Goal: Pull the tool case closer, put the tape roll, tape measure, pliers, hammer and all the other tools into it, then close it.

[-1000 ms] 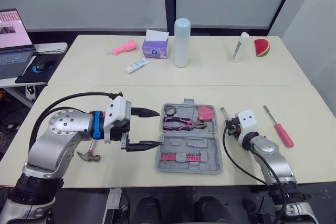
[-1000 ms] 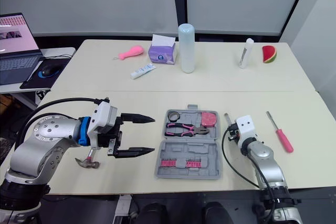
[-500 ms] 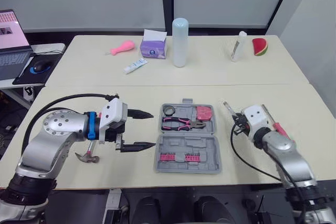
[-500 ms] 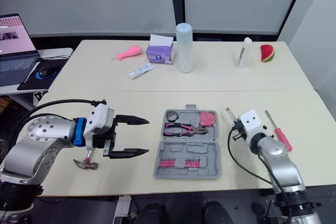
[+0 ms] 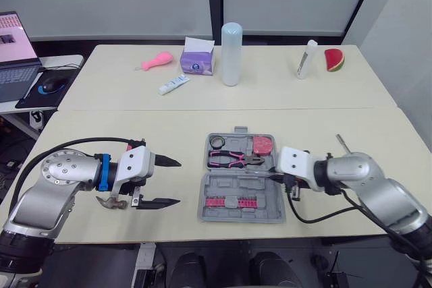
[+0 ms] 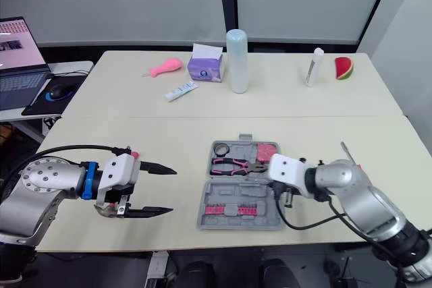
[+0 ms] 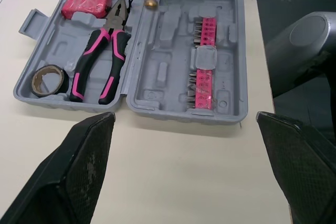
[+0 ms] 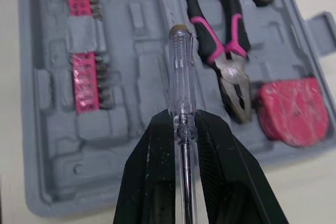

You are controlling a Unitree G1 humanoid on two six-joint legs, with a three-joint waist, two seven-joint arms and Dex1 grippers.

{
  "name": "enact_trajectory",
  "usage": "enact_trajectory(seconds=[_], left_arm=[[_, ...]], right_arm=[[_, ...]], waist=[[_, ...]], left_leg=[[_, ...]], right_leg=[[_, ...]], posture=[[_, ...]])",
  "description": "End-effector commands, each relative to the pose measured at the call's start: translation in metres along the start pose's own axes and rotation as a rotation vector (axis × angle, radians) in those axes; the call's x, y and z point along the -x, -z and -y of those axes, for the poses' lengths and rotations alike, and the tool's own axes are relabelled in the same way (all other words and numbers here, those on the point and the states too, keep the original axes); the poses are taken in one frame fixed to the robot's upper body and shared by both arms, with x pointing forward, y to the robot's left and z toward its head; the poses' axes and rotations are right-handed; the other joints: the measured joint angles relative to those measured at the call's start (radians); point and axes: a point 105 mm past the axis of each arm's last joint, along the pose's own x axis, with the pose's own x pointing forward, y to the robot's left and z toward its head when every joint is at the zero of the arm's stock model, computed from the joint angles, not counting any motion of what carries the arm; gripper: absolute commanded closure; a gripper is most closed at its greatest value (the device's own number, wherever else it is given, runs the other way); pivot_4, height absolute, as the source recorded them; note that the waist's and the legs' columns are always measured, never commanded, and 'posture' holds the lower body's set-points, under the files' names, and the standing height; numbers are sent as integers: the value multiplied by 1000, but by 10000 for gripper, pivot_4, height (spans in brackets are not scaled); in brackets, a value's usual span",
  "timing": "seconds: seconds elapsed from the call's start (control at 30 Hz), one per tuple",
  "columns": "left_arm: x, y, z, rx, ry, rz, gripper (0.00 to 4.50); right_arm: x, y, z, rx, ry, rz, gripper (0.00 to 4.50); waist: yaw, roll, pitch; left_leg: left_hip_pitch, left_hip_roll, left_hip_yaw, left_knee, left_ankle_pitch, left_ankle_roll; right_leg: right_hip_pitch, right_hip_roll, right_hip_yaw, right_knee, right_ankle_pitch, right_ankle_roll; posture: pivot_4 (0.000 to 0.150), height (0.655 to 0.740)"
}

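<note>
Three tools are already lying in the far half of the open tool case [image 5: 229, 185]: the tape roll [image 5: 217, 142], the pliers [image 5: 231, 158] and the tape measure [image 5: 263, 145], each in its own moulded pocket. The case is lying flat in the middle of the near table, where both arms can reach it.

The right gripper [image 8: 182, 121] is clamping a clear screwdriver [image 8: 180, 61] by the shaft end of its plastic handle, so the handle is pointing left over the case, close to the hinge line. I judge it is being aimed at a free slot there; whether the handle is touching the plastic, I cannot tell.

The left gripper [image 5: 172, 182] is hovering left of the case, its fingers spread wide with nothing between them. The hammer [image 5: 112, 202] is lying on the table just beside this arm, so the wide opening is probably meant for it.
</note>
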Motion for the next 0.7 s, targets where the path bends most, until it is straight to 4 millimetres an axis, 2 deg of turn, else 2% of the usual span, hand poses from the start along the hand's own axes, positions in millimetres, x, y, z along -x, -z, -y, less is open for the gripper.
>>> enact_trajectory(seconds=[0.03,0.3,0.7], left_arm=[[1,-4,1,-30,1,-9,0],[1,-4,0,-36,-2,-13,0],[-4,-6,2,-41,2,2,0]], right_arm=[[-16,-12,4,27,-23,-6,41654],[-45,-20,9,71,-64,-32,41654],[-62,-28,10,102,-92,-29,41654]], waist=[[-1,0,0],[-1,0,0],[-3,-1,0]], left_leg=[[0,0,0,0,0,0],[-2,-1,1,0,0,0],[-2,0,1,0,0,0]], right_leg=[[0,0,0,0,0,0],[-5,-3,-2,1,0,0],[-7,-4,-3,3,0,0]], posture=[[1500,7075],[1500,7075],[1500,7075]])
